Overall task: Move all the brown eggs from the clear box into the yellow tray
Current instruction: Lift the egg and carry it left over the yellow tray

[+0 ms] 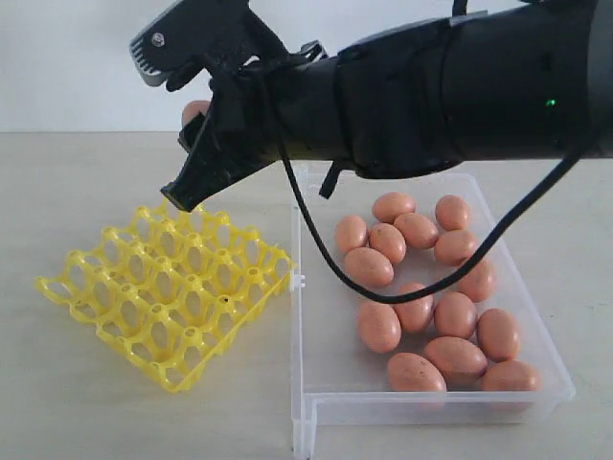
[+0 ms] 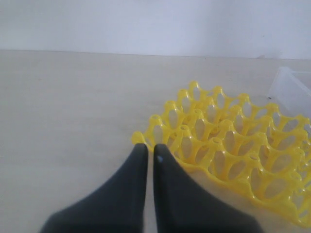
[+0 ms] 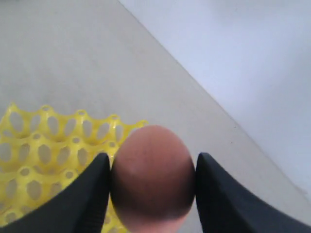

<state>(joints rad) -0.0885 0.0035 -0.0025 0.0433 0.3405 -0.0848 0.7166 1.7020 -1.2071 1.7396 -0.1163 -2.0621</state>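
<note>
Your left gripper [image 2: 147,150], its fingers pressed together, was held above the table, well short of the yellow tray [image 1: 254,273]. Above the tray's far edge, your right gripper [image 3: 153,167] was clamped on one brown egg [image 1: 194,113]. To the right, just beside the tray, the clear box [image 1: 431,407] held fifteen brown eggs [image 1: 415,307], bunched toward its right side.

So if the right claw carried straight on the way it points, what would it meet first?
Probably the bare table beyond the tray, ahead of the right claw holding an egg; depth is unclear.
</note>
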